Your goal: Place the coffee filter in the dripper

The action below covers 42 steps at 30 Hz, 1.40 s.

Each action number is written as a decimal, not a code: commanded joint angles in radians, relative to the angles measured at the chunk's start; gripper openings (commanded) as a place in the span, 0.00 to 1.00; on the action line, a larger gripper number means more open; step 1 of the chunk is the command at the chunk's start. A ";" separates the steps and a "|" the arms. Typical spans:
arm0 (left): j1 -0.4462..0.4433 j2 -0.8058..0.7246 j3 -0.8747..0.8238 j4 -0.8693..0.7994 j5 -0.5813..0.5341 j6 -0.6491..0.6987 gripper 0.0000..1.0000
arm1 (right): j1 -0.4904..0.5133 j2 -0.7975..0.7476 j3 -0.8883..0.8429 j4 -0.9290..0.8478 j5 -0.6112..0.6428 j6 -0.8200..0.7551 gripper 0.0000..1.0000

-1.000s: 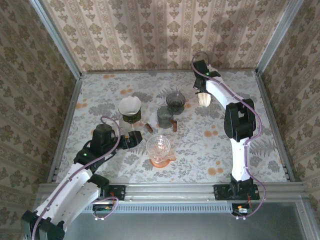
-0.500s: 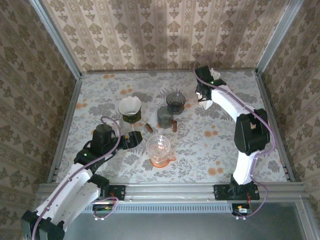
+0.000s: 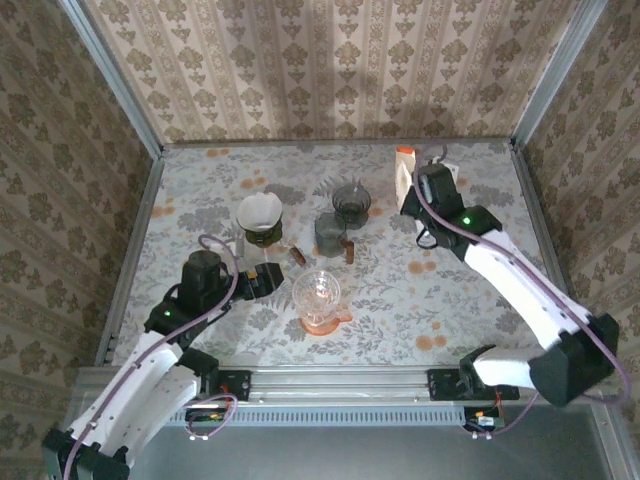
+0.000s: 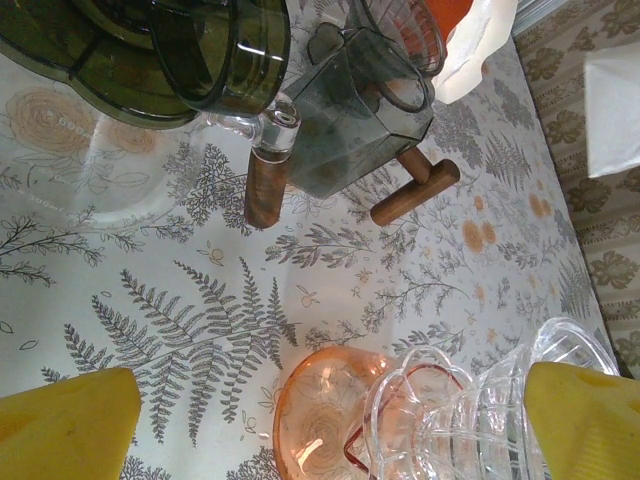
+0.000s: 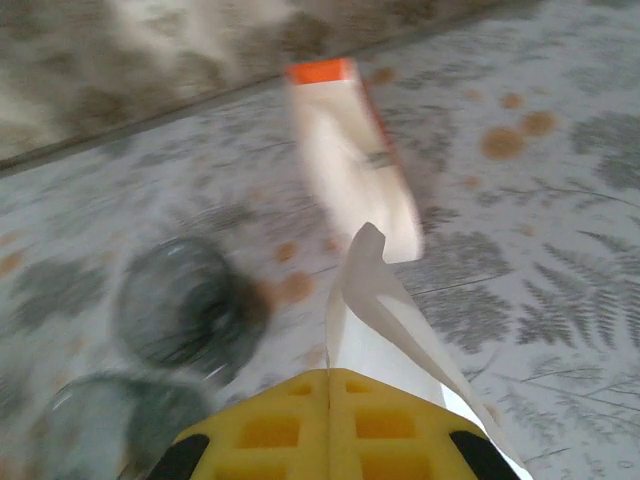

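The right arm (image 3: pixel 500 265) is clenching its jaws on a white paper filter (image 5: pixel 385 310), pinching it flat between the yellow pads (image 5: pixel 260 430) so that the paper is sticking out ahead of them above the bench (image 5: pixel 560 200). Just beyond the paper's tip, a white pack with an orange top (image 5: pixel 350 150) is sitting on the bench. The left arm (image 3: pixel 205 285) is waiting with its jaws released, its pads (image 4: pixel 70 430) in the air to the left of a clear glass dripper (image 4: pixel 480 410) on an orange saucer (image 4: pixel 320 420) without touching it.

That clear dripper is probably the target, since the dark dripper (image 3: pixel 260 222) behind it is already carrying a white filter.

The filter is well apart from the clear dripper, with two grey drippers (image 3: pixel 351 203) standing between. The carry should therefore be running high over them. The paper is limp and pressed flat, so it is worth arriving from straight above with the point leading. The jaws should let go only once the paper is sitting inside the rim. The glass looks likely to skid, so the left jaws could be steadying its saucer.
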<state>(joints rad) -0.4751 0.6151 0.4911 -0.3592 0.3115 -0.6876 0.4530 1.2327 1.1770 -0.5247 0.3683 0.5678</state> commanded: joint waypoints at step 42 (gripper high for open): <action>0.008 -0.054 0.032 -0.078 0.105 0.023 0.90 | 0.614 0.518 0.638 -0.715 -0.486 -0.297 0.00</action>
<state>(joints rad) -0.4751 0.5728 0.5323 -0.4637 0.3908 -0.6579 1.0595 1.7378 1.8427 -1.2575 -0.0959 0.2832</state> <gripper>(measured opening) 0.900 0.066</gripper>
